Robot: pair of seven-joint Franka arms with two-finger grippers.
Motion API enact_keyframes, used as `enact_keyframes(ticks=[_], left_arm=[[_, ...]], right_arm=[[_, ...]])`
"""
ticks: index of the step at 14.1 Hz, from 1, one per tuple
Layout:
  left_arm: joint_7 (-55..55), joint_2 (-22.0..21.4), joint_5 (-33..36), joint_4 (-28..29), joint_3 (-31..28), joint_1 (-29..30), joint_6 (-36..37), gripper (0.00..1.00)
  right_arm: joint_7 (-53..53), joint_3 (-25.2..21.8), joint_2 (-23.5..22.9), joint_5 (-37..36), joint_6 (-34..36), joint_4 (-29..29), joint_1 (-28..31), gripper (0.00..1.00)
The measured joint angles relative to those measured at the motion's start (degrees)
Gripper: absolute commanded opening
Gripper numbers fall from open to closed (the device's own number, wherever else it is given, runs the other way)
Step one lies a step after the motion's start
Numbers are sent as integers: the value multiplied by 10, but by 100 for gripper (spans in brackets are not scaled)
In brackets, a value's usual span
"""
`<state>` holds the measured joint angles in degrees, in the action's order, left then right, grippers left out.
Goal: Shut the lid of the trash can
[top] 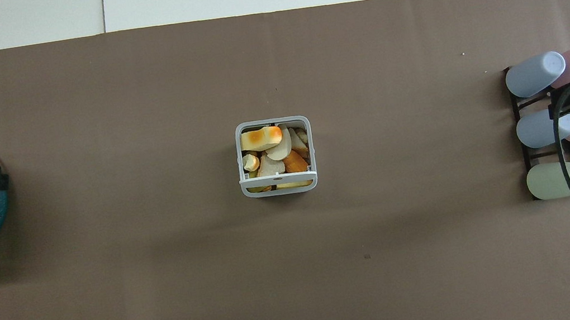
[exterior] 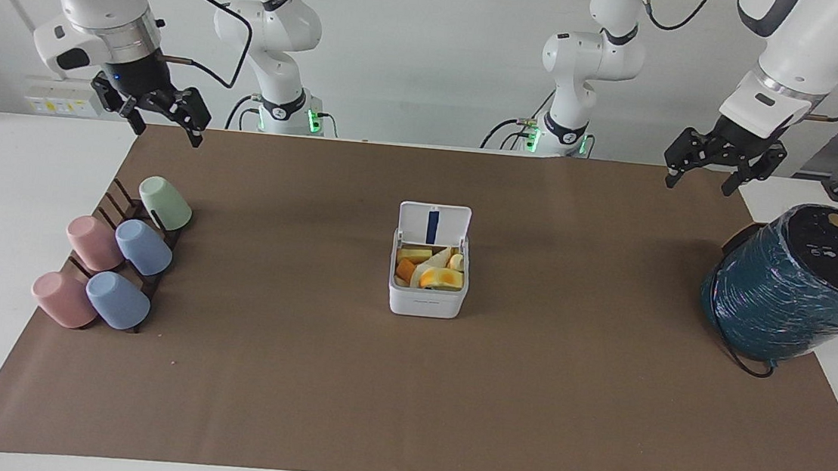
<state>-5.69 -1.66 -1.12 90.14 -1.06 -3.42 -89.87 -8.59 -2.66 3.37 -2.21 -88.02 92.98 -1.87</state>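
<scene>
The small white cube-shaped plastic trash can (exterior: 427, 297) is placed in the middle of the brown bench (exterior: 526, 397), its square white hinged lid (exterior: 433, 225) standing upright and open. The left gripper (exterior: 721, 162) is held over the bench edge near the dark teal wrapped cylinder (exterior: 793, 291), the right gripper (exterior: 161, 108) above the pastel cups (exterior: 117, 262); both fingers are seen spread

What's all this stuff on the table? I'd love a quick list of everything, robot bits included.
Trash can: one, white, mid-table, filled with orange and pale scraps.
Lid: one, white with blue strip, standing open at the can's robot-side edge.
Cups: five, two pink, two blue, one green, lying on a dark rack toward the right arm's end.
Wrapped cylinder: one, dark teal, toward the left arm's end.
Brown mat: one, covering the table.
Right gripper: black, open, raised over the mat's edge near the cups.
Left gripper: black, open, raised near the cylinder.
</scene>
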Motion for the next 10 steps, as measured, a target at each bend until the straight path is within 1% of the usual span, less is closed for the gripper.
enact_keyframes(ticks=[10], left_arm=[[0,0,0,0,4,-1,7,100]], right_arm=[[0,0,0,0,0,0,0,100]])
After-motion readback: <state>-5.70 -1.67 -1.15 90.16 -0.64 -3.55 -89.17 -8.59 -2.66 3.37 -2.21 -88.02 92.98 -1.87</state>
